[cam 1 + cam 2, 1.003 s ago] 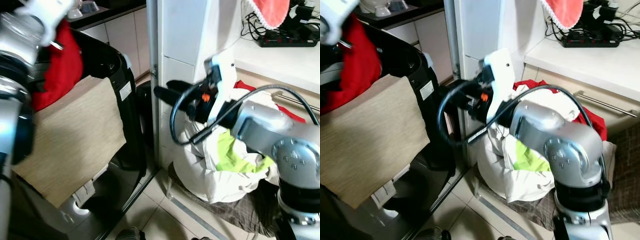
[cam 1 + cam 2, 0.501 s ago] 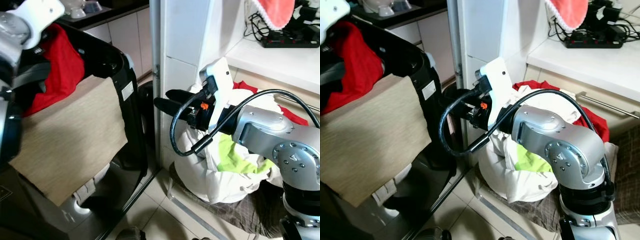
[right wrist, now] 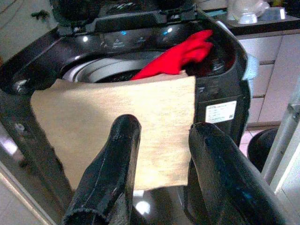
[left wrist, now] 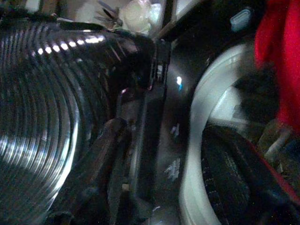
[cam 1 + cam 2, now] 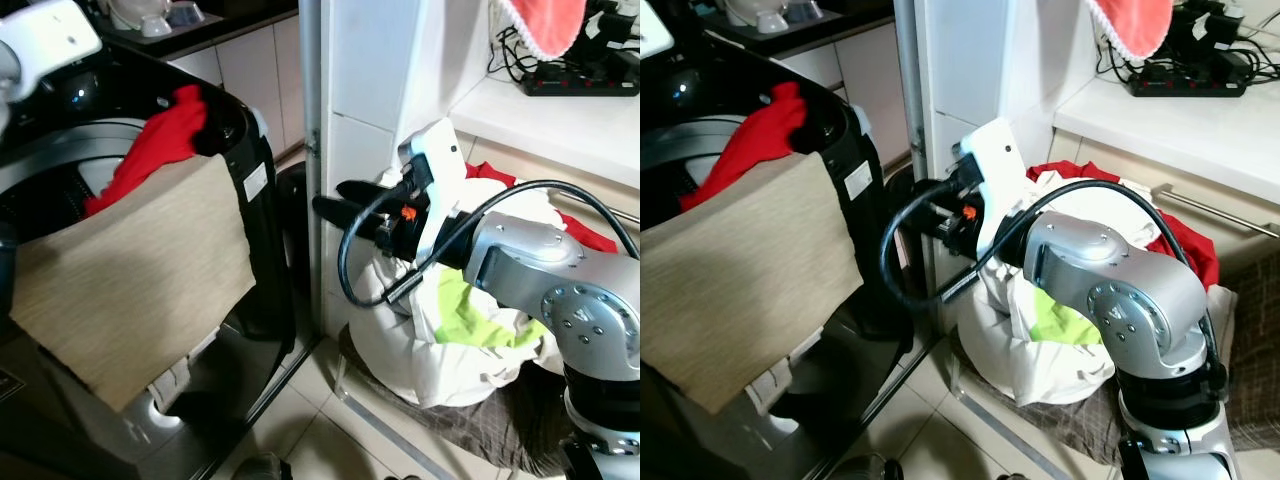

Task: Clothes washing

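Red garment: draped over washing machine rim, above tan cloth. Right gripper: parted, empty, well apart, beside laundry basket. Left gripper: empty, spread, over the drum.

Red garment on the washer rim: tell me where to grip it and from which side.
Grip the bunched end of the red garment lying on the washer rim, coming from above. It humps up there clear of the beige cloth, while the rest trails into the drum.
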Controlling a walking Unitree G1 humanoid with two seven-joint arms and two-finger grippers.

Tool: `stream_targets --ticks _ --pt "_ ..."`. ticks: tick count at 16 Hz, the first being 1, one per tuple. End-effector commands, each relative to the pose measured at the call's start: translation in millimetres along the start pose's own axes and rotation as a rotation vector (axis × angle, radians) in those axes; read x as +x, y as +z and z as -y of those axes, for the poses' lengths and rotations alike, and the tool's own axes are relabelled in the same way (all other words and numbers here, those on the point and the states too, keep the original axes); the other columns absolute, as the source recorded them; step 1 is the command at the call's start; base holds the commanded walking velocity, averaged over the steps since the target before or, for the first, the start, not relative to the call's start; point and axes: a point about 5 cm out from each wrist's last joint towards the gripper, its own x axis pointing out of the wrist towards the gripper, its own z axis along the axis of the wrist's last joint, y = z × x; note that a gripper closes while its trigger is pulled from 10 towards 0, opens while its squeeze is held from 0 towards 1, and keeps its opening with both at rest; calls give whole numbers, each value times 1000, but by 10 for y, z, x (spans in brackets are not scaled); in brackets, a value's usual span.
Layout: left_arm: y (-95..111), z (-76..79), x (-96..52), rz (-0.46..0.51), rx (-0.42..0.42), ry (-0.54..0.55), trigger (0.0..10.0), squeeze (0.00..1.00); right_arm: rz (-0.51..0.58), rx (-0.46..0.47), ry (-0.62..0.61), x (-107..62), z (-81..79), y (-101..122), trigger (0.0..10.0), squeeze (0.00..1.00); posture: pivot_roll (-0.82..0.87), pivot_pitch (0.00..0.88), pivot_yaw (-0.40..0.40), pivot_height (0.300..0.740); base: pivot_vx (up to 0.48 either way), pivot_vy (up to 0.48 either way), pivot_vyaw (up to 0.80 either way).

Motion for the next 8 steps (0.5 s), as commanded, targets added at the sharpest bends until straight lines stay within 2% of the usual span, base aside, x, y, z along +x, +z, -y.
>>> stream_targets --ticks 1,2,3,4,5,6,7,8 --pt "140 -27 -15 125 -153 -11 10000 0 48 16 -104 -18 128 59 10000 0 -6 0 65 740 0 0 0" --pt "339 87 -5 304 -373 -137 10000 0 99 62 -230 -39 290 88 10000 0 -2 0 61 740 0 0 0" --pt "339 87 -5 304 -373 -137 10000 0 99 62 -230 -39 290 88 10000 0 -2 0 61 740 0 0 0" --pt "454 308 37 383 -495 -280 10000 0 114 84 -278 -55 367 96 10000 0 4 0 50 740 0 0 0" --pt "567 601 86 426 -517 -402 10000 0 105 73 -285 -56 390 95 10000 0 0 0 51 740 0 0 0" --pt "612 694 94 447 -517 -438 10000 0 102 68 -286 -54 393 94 10000 0 0 0 51 740 0 0 0" --pt "789 883 83 545 -591 -504 10000 0 95 57 -335 -60 436 62 10000 0 -9 0 59 740 0 0 0" --pt "789 883 83 545 -591 -504 10000 0 95 57 -335 -60 436 62 10000 0 -9 0 59 740 0 0 0"
